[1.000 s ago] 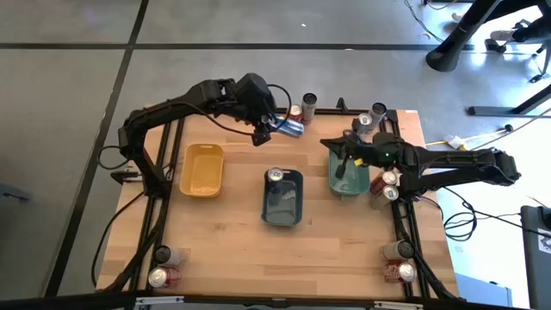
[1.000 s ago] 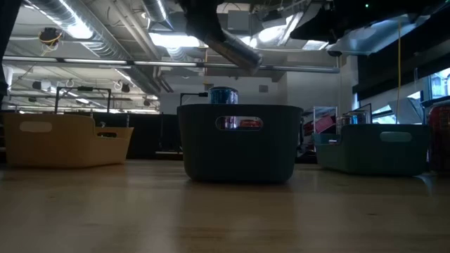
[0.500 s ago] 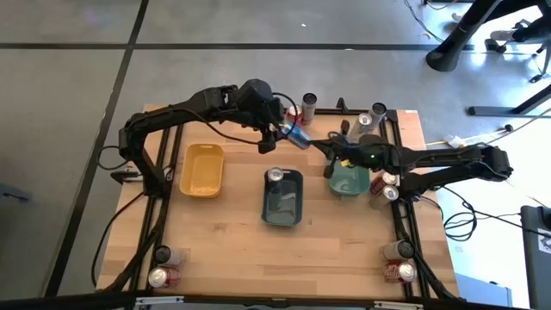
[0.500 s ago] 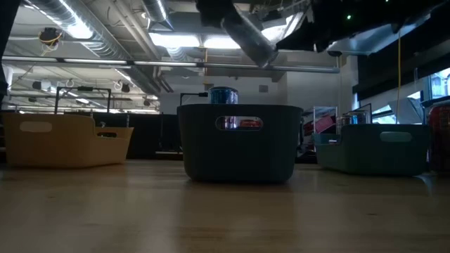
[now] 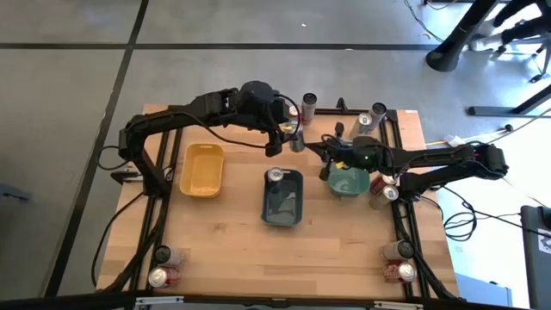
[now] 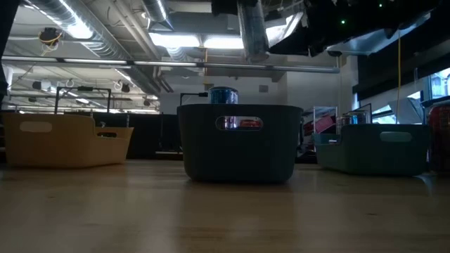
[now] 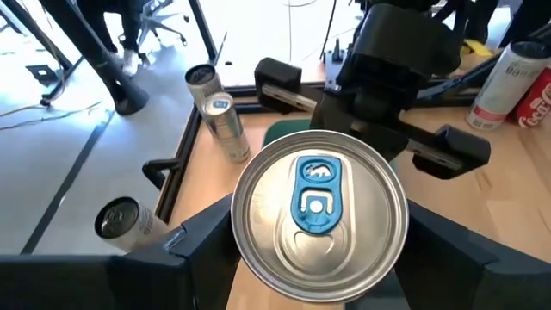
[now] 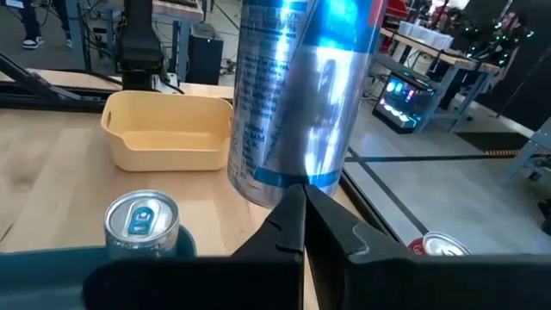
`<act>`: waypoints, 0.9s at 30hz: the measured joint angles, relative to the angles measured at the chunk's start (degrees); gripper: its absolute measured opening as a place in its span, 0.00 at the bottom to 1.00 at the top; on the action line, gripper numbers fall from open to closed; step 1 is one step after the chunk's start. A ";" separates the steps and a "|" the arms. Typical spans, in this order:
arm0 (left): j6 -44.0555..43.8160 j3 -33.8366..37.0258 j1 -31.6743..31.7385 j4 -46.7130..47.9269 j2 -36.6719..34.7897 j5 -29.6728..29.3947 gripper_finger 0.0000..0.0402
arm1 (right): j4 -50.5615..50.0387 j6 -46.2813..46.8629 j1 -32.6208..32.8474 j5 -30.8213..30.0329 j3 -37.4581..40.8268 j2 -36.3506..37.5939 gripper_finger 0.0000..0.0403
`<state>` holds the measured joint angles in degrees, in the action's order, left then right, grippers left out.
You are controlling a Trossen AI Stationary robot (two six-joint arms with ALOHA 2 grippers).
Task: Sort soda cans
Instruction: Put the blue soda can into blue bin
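A silver-and-blue soda can [image 6: 252, 31] hangs in the air above the grey-blue tray [image 5: 282, 200], with my left gripper [image 5: 290, 138] shut on it. The right wrist view shows its wall [image 8: 301, 95]; the left wrist view shows its silver top [image 7: 318, 211]. My right gripper [image 5: 330, 155] is shut and empty. It stands level over the teal tray [image 5: 349, 182], its tips [image 8: 301, 207] pointing at the held can's lower end with no touch showing. Another can [image 5: 275, 176] stands upright on its base in the grey-blue tray's far end. My left gripper pinches the can's side wall [image 7: 244, 257] between its two fingers [image 7: 202, 250], one on each side, just below the top rim. The fingers come slanting down from the table's left. The can is lifted clear and close to upright, top up.
A yellow tray [image 5: 202, 168] lies left of the grey-blue one. Cans stand along the far edge [image 5: 309, 103] [image 5: 377, 110], by the right edge [image 5: 389, 185] and at both near corners [image 5: 160, 267] [image 5: 399, 262]. The wood between the trays and the near edge is bare.
My left gripper has carried the can toward the table's right, and the can has swung from a marked tilt to nearly upright. My right gripper has come toward the table's left and a little down, closer to the held can, staying shut.
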<state>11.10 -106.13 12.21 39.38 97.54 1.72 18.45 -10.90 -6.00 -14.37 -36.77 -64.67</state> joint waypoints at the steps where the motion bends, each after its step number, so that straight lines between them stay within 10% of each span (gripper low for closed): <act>1: -0.28 0.00 -0.12 0.23 0.00 0.00 0.61 | -0.49 0.00 0.00 0.00 0.00 0.54 0.01; 15: -5.36 1.13 -8.65 8.11 0.00 -0.02 0.61 | -22.49 2.71 4.21 -4.10 0.00 20.49 0.01; 27: -11.23 13.68 -13.90 2.20 -0.02 -1.38 0.61 | -27.84 7.60 4.11 -4.15 2.19 21.67 0.01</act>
<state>-0.12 -92.44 -1.70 41.57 97.51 0.34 -9.39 -3.30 -1.89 -18.52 -34.58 -42.99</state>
